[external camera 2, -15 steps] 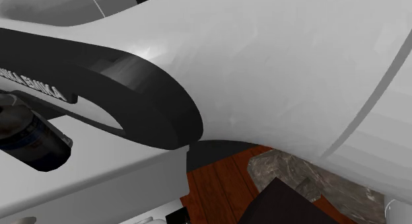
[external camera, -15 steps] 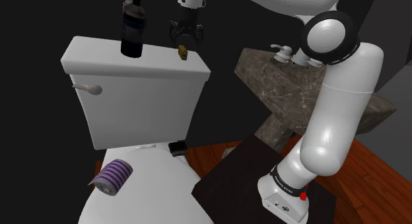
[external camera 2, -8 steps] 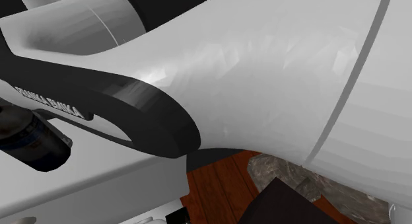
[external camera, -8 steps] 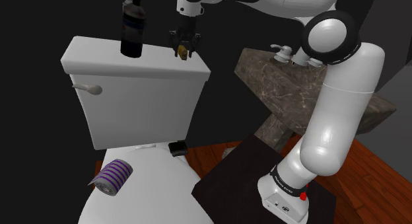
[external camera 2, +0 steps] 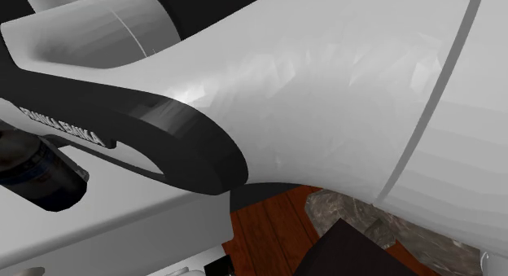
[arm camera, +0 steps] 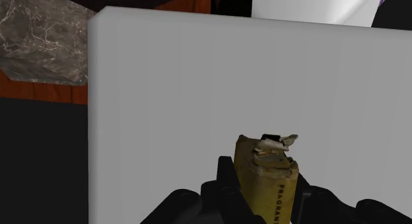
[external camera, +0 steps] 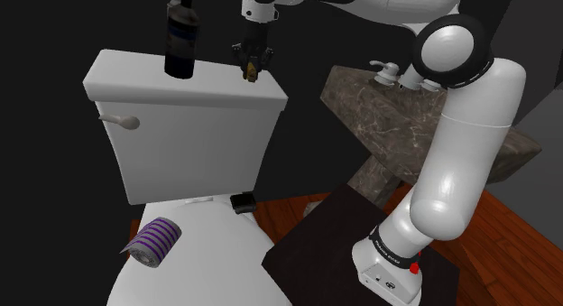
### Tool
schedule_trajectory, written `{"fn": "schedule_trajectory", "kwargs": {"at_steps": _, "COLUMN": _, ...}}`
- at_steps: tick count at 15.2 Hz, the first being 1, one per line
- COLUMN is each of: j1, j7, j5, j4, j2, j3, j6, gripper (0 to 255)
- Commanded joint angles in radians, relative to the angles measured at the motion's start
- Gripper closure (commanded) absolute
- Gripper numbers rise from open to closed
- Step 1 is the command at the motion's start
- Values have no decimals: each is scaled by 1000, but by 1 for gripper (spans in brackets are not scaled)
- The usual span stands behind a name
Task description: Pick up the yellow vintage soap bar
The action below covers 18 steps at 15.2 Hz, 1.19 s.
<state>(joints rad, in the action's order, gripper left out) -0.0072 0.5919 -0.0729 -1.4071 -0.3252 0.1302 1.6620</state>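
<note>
Jaws clamped on the yellow soap bar (arm camera: 267, 176) – the gripper (arm camera: 267, 193) grips it from both sides, black fingers (arm camera: 228, 186) pressed to its flanks. The bar lies flat, with a torn whitish scrap of wrapper at one end and dark lettering down one face.

Directly beneath it lies the flat white tank lid (arm camera: 165, 110) of a toilet. In the shoulder view the gripper (external camera: 250, 64) points straight down at the rear edge of that lid, the soap showing as a small yellow speck at its tips; whether it touches the lid cannot be told. A dark bottle (external camera: 181, 38) stands upright on the same lid, well apart toward the shoulder view's left. A flush lever (external camera: 122, 122) juts from the tank front (external camera: 194, 155).

Lower down, a purple-striped toilet roll (external camera: 153, 241) lies on the closed toilet seat (external camera: 194, 268), and a small black object (external camera: 243, 202) sits at the foot of the tank. Beyond the toilet is a reddish wooden floor (external camera: 289, 209), then a marbled counter (external camera: 397, 110) with a pale faucet (external camera: 388, 72).

In the second exterior view, the white arm (external camera 2: 326, 79) looms very close – its black trim carries white lettering.
</note>
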Motion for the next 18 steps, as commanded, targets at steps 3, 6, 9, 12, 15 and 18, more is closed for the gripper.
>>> {"fn": "schedule_trajectory", "kwargs": {"at_steps": 3, "j1": 2, "j7": -1, "j5": 0, "j4": 33, "j2": -3, "j3": 1, "j6": -29, "gripper": 255}}
{"fn": "schedule_trajectory", "kwargs": {"at_steps": 6, "j1": 3, "j7": -2, "j5": -1, "j4": 83, "j2": -10, "j3": 1, "j6": -73, "gripper": 255}}
{"fn": "schedule_trajectory", "kwargs": {"at_steps": 9, "j1": 6, "j7": -3, "j5": -2, "j4": 138, "j2": -20, "j3": 1, "j6": -118, "gripper": 255}}
{"fn": "schedule_trajectory", "kwargs": {"at_steps": 12, "j1": 9, "j7": -4, "j5": -4, "j4": 199, "j2": -33, "j3": 1, "j6": -166, "gripper": 255}}
{"fn": "schedule_trajectory", "kwargs": {"at_steps": 15, "j1": 12, "j7": -5, "j5": -6, "j4": 267, "j2": -51, "j3": 1, "j6": -217, "gripper": 255}}
{"fn": "schedule_trajectory", "kwargs": {"at_steps": 18, "j1": 14, "j7": -6, "j5": -7, "j4": 296, "j2": -60, "j3": 1, "j6": -237, "gripper": 255}}
